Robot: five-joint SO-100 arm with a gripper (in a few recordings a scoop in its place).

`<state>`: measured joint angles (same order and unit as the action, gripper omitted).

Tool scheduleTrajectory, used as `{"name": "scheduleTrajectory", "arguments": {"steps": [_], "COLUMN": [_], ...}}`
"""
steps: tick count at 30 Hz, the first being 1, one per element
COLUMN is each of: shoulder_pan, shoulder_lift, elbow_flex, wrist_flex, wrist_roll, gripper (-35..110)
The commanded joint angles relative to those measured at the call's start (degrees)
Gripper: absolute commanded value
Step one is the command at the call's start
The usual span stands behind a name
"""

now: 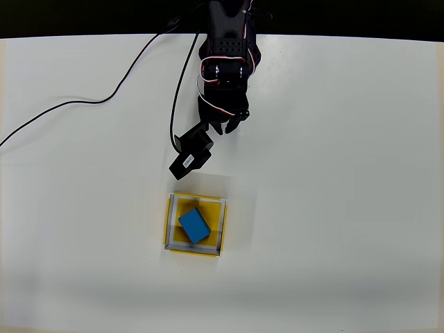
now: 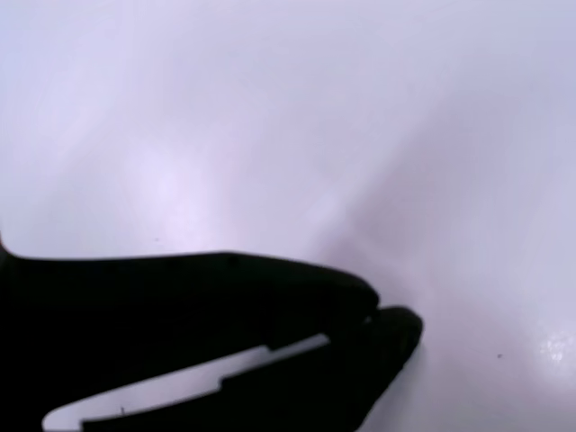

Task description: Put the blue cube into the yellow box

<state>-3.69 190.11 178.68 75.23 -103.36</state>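
Your blue cube [image 1: 194, 226] lies inside the yellow box [image 1: 171, 229], lower centre of the overhead view. Your pincer [image 1: 231, 125], pressed together and empty, hangs above, well apart. Placement appears complete.

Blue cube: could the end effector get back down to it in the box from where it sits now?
Probably yes. The blue cube lies uncovered in the yellow box, whose walls look low, and bare table separates it from the end effector, which looks shut.
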Motion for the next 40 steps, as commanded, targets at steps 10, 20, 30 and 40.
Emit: {"name": "scheduleTrajectory", "arguments": {"steps": [10, 20, 30, 40], "shoulder_pan": [-3.2, -3.2, -3.2, -3.2], "shoulder_lift": [1.3, 1.3, 1.3, 1.3], "elbow_flex": [1.6, 1.6, 1.6, 1.6], "wrist_flex": [2.5, 2.5, 2.5, 2.5], "wrist_roll": [10.9, 10.9, 10.9, 10.9], "gripper": [2, 2, 2, 2]}}
